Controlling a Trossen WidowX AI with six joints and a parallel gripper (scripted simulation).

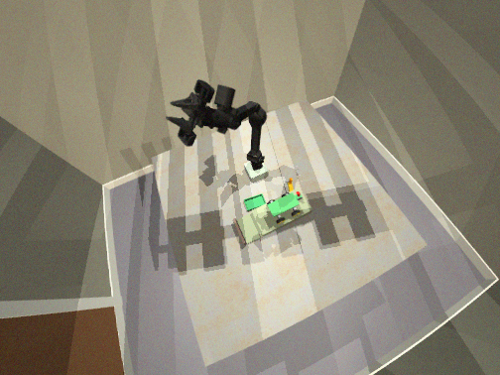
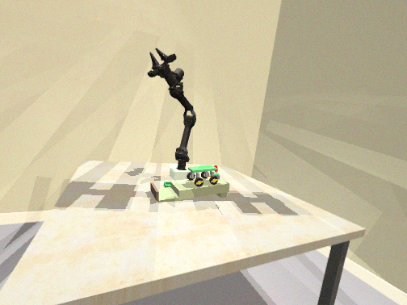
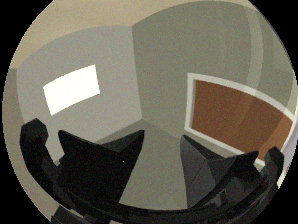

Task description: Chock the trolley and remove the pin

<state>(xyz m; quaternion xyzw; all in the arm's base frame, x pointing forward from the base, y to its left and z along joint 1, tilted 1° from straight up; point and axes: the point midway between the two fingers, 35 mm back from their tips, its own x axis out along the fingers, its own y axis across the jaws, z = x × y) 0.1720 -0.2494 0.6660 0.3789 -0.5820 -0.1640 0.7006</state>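
Observation:
The trolley (image 1: 284, 204) (image 2: 203, 169), with a green top and dark wheels, stands on the pale green ramp (image 1: 252, 231) (image 2: 194, 191). The red-headed stop pin (image 1: 299, 194) (image 2: 216, 166) shows at the trolley's uphill end. The yellow chock (image 1: 291, 186) with its orange handle is beyond the ramp's far side, near the uphill end; its black base cannot be made out. The green tray (image 1: 255, 202) (image 2: 167, 184) lies beside the ramp, toward the arm's base. My gripper (image 1: 169, 110) (image 2: 153, 51) (image 3: 162, 136) is partly open and empty, high above the table and far from the trolley.
A reddish-brown end board (image 1: 240, 231) (image 2: 154, 191) stands across the ramp's low end. The arm's white base block (image 1: 256, 172) (image 2: 176, 174) is behind the tray and ramp. The wrist view shows only walls, a bright panel and a brown panel beyond the fingers.

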